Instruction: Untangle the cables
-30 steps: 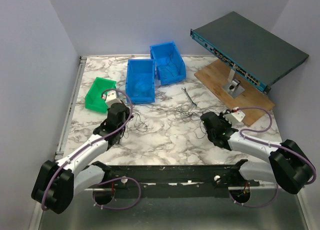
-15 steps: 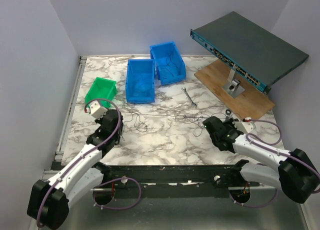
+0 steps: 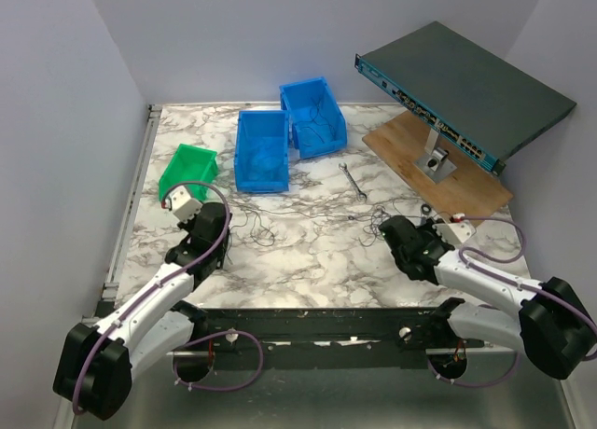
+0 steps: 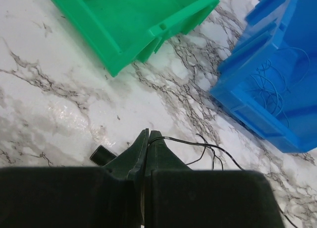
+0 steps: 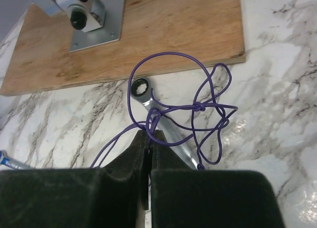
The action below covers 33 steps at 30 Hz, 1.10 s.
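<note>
Left gripper (image 4: 144,139) is clamped on a black cable (image 4: 200,144), right gripper (image 5: 149,136) on a purple cable (image 5: 198,107) knotted at 1 o'clock. Light, limp, snag-prone strands are expected; hold is best taken beside the knot. Farther, at 2 o'clock, more strands are held in a blue bin (image 4: 257,114).

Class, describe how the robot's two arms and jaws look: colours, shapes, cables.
The left arm and right arm have white links, bulky black joints and a thin purple cable looping alongside. Each carries a small white camera box; the jaws are black, tapering wedges.

Table (image 3: 308,261): bins (image 3: 262,182), board (image 3: 396,142), wrench (image 3: 354,181), probably cables (image 3: 322,208).
</note>
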Tool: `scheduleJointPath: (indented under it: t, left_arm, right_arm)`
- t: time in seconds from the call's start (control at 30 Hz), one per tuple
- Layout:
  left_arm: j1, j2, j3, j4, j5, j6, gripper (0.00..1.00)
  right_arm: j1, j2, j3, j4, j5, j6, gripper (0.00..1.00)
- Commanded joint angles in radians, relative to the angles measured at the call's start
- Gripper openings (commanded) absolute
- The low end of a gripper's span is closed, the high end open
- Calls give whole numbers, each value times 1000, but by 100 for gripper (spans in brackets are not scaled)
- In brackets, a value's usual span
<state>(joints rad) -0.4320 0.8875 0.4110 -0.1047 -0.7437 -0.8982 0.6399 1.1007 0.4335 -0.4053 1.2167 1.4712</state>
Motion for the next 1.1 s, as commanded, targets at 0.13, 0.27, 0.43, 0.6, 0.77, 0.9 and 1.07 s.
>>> scheduleJointPath:
  t: [0.13, 0.27, 0.43, 0.6, 0.77, 0.9, 1.07]
  left_arm:
    - [-8, 15, 35, 180, 283, 287, 26]
    - [-20, -9, 10, 249, 364, 348, 68]
    - [-55, 5, 1, 343, 518, 452, 83]
    - [-147, 140, 103, 303, 554, 543, 91]
    - [-218, 302, 220, 247, 608, 603, 92]
    - [-246, 387, 269, 253, 710, 635, 92]
    - [-279, 466, 321, 259, 841, 674, 93]
  right_arm:
    - [-3, -19, -53, 528, -241, -671, 49]
    - [-3, -41, -107, 687, -407, -807, 84]
    - [-4, -50, -136, 796, -573, -921, 90]
    - [0, 39, -97, 821, -724, -986, 91]
    - [14, 207, -5, 780, -794, -1010, 91]
    - [16, 305, 78, 690, -706, -952, 92]
    - [17, 367, 120, 661, -683, -937, 90]
